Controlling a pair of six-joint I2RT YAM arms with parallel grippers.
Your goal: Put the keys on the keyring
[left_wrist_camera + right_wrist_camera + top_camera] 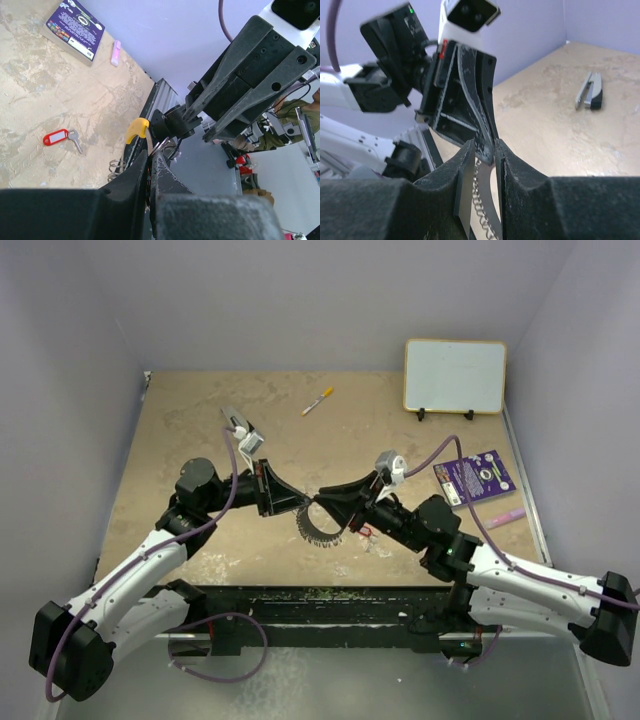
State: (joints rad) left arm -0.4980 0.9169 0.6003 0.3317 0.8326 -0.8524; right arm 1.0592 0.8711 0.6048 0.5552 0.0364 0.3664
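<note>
Your keyring (318,526) hung above the middle of the table (200,430), pinched at its top by the left arm. The left gripper (303,503) clamped it tight, and the right gripper (322,501) was still narrowly open beside the yellow arc (136,129). The keys (61,138) lay on the table nearby.

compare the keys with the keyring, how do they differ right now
Pose: the keys lie flat on the table, untouched; the keyring is pinched in the left end effector.
Size: the keys are a tiny bunch; the keyring is a far wider loop.
Colour: the keys carry a red tag; the keyring has a yellow segment.
Shared: both have silver metal parts.
</note>
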